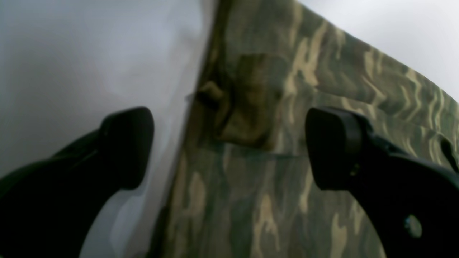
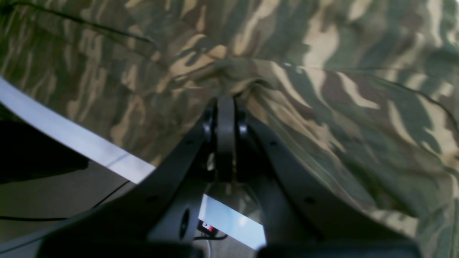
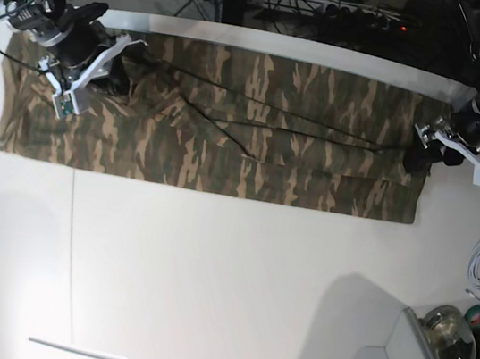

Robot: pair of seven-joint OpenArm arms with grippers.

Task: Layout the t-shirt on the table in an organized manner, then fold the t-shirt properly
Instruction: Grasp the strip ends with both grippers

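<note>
One t-shirt [image 3: 230, 124], camouflage print, is laid as a long band along the far edge of the table [image 3: 206, 283], its long axis running parallel to that edge from the far left corner region to the far right.

Left gripper [image 1: 229, 147]: jaws spread wide, nothing between them. It is held at the band's right-hand end, where one finger is seen over bare white table and the other over cloth, so the shirt's edge lies directly under the open gap (a small folded flap of cloth is visible there).

Right gripper [image 2: 226, 118]: jaws pressed together, pinching a bunched ridge of cloth near the band's opposite end, close to the table's far edge.

Judgement: the end under the open jaws is the free one; the left arm is nearer to it, wrist angled down toward the table.
</note>
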